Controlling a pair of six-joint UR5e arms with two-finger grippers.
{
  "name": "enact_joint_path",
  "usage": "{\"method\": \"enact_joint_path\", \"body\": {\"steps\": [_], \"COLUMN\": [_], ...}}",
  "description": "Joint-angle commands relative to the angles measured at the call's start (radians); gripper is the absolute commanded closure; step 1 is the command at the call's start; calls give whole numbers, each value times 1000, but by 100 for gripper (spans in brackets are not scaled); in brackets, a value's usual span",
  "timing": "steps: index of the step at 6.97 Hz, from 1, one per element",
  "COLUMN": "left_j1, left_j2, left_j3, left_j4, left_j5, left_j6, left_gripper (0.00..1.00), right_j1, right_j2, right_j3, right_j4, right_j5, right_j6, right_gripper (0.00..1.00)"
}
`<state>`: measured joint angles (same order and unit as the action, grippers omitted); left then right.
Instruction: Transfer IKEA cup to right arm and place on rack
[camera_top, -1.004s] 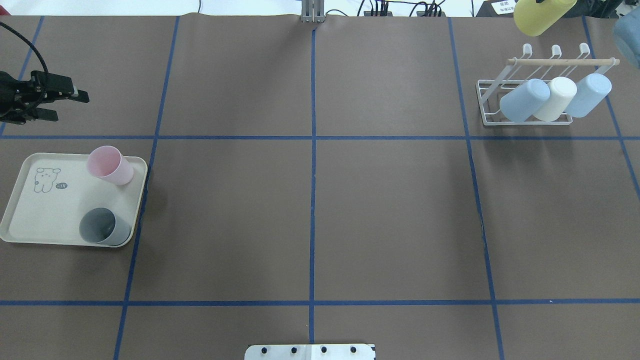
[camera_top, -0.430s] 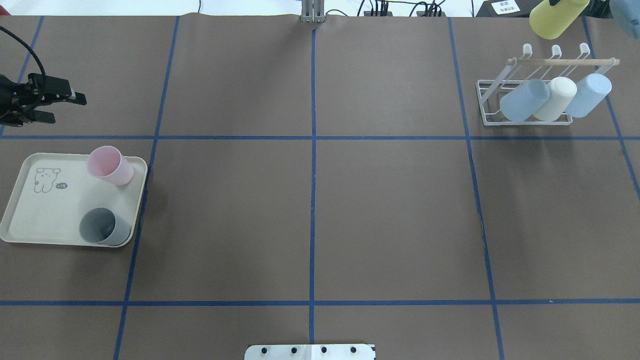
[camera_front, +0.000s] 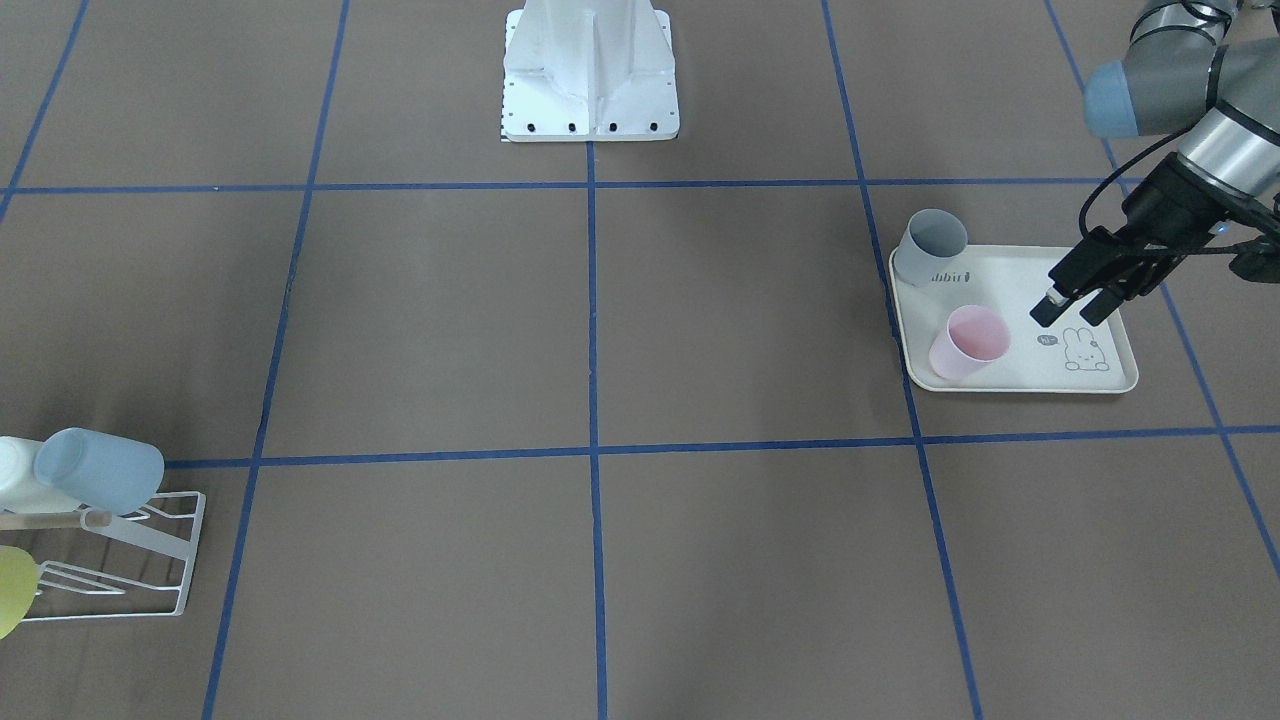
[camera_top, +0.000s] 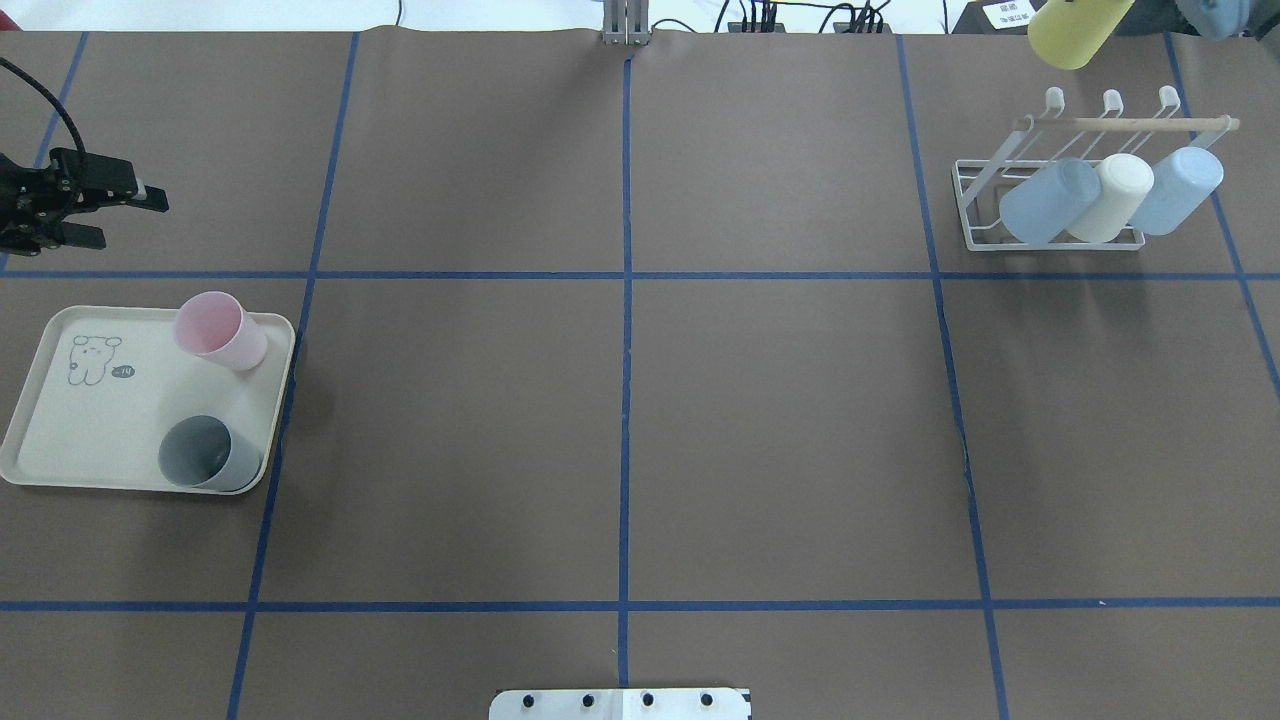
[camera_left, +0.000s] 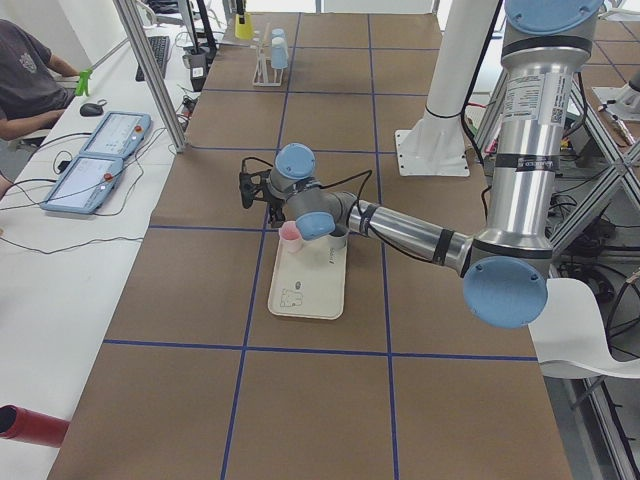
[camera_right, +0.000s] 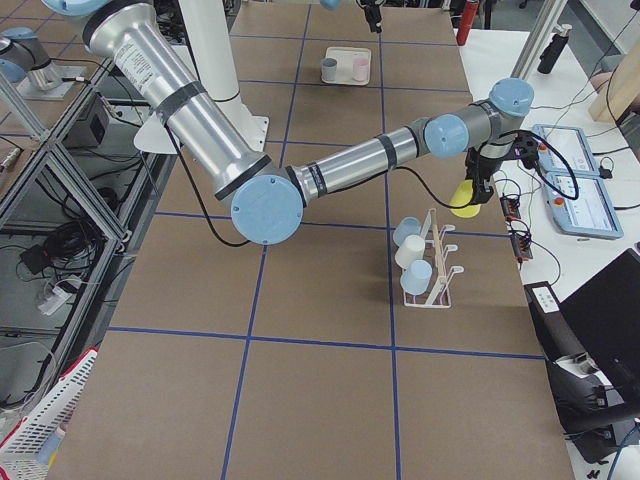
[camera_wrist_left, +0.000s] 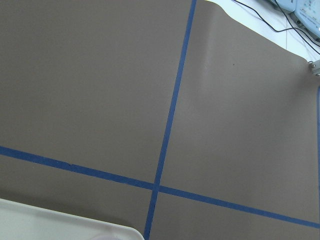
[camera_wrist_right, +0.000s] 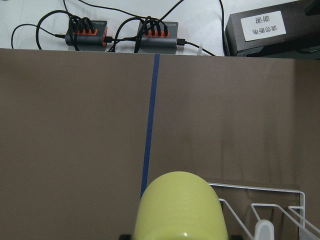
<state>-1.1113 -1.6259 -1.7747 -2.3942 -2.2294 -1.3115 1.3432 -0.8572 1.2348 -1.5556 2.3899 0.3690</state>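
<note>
Closed on the tilted pale-yellow plastic cup (camera_top: 1075, 30), the right tool (camera_right: 474, 186) hangs just past the far left corner of the white wire rack (camera_top: 1120, 122), whose three bare rear prongs (camera_top: 1110, 97) lie farther from the robot; the left tool (camera_front: 1066, 316) gapes empty.

We see the yellow cup (camera_top: 1075, 30) cut off by the overhead view's top edge and the right wrist view's bottom edge. The right tool (camera_right: 474, 185) is too small in the side view to read. The rack (camera_front: 150, 540) runs off the front view's left edge.
</note>
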Motion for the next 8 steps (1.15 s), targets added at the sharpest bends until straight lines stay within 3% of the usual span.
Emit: {"method": "enact_joint_path", "body": {"steps": [1,8], "left_j1": [-1,1], "left_j2": [14,17], "left_j3": [-17,-20], "left_j4": [0,1], "left_j5": [1,1], "left_j6": [0,0], "left_gripper": [0,0], "right_j1": [-31,-53], "right_j2": [-11,-52], "right_j3": [-24,-55], "right_j4": [15,49], "right_j5": [-4,-8], "right_j6": [-19,-42], "right_gripper": [78,77]}}
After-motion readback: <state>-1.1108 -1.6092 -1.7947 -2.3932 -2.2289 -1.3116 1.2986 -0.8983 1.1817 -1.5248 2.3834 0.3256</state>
